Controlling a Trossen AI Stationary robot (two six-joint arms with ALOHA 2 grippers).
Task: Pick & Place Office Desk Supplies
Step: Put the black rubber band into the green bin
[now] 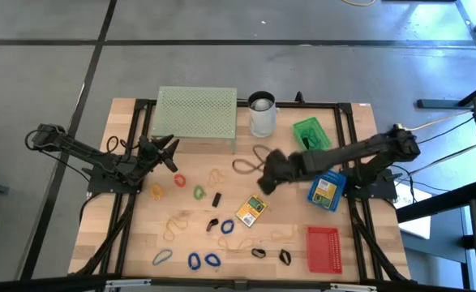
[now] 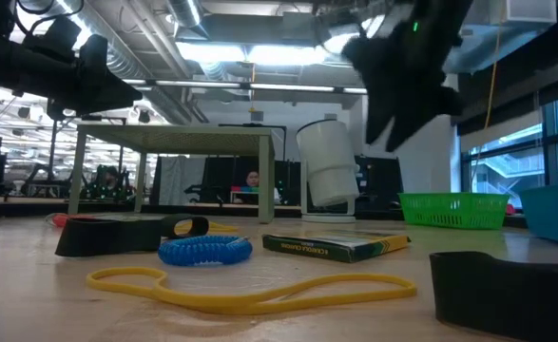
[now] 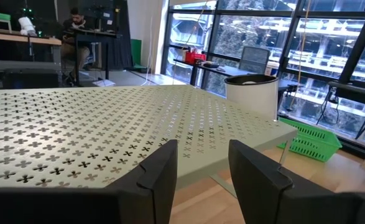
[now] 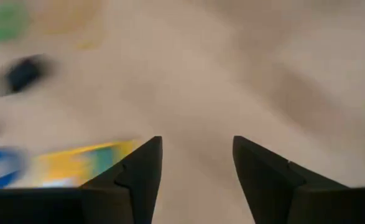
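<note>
- My right gripper [image 1: 263, 180] moves fast above the wooden table [image 1: 140, 235], fingers apart, gripping nothing.
- Just beside it lies the yellow card pack [image 1: 251, 212], flat, its long axis running diagonally toward my gripper.
- Rubber bands and black bands lie scattered around the pack.
- The green basket [image 1: 311, 134] holds a dark object and the red basket [image 1: 323, 248] looks empty.
- My left gripper [image 1: 166, 152] waits by the mesh stand [image 1: 197, 113], fingers apart, empty.

Your right pincer [image 1: 263, 180] moves fast, well above the table, beside the yellow card pack [image 1: 251, 212] at mid-desk [image 1: 140, 243]. Your left pincer [image 1: 166, 151] waits near the pale green mesh stand [image 1: 197, 113], rubber bands [image 1: 201, 260] scattered below.
</note>
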